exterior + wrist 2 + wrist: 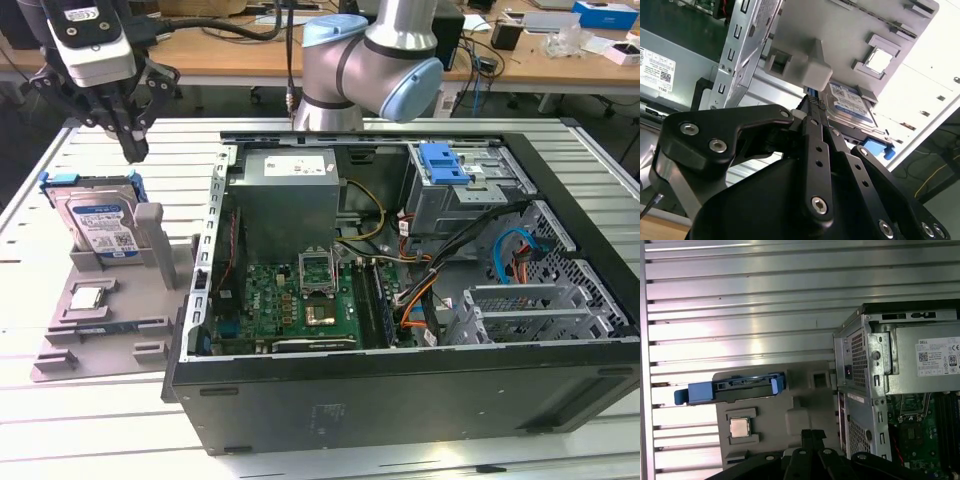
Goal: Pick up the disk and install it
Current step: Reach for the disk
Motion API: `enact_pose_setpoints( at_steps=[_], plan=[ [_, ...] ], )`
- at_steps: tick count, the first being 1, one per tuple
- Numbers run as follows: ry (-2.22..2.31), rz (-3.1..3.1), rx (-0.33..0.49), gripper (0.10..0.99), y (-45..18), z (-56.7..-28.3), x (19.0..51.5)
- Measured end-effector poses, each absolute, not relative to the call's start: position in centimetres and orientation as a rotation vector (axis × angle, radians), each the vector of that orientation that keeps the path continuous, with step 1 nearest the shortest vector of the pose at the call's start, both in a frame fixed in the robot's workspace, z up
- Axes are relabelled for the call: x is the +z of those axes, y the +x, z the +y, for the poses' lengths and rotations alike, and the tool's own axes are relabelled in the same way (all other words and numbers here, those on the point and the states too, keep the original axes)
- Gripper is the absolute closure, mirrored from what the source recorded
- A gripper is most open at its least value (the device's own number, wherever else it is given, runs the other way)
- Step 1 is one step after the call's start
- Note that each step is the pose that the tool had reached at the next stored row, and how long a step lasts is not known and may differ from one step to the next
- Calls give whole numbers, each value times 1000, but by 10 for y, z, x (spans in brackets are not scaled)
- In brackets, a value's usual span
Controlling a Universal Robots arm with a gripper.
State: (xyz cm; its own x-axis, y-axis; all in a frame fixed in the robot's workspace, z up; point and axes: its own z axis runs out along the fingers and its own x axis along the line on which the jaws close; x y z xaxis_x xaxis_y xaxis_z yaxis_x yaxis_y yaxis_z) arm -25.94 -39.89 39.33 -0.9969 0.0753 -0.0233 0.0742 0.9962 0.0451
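The disk (100, 225) is a silver drive with a blue-and-white label and a blue frame. It leans upright in a slot of the grey holder (100, 320) at the exterior view's left. My gripper (133, 150) hangs a short way above the disk's upper edge, apart from it. Its black fingers are pressed together with nothing between them. In the second wrist view the fingertips (814, 106) point at the disk (851, 106). In the first wrist view the disk (735, 386) shows edge-on beyond the gripper (812, 434).
The open computer case (400, 400) lies right of the holder, with a motherboard (300, 300), a power supply (290, 190) and a drive cage with a blue latch (445, 165). A small silver chip (88, 297) sits on the holder. Desks stand behind the slatted table.
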Motion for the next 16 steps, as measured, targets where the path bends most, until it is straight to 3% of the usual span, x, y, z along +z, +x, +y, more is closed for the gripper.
enact_pose_setpoints(
  at_steps=[16],
  plan=[
    [116,3114,69,980,-289,-399,393]
  ],
)
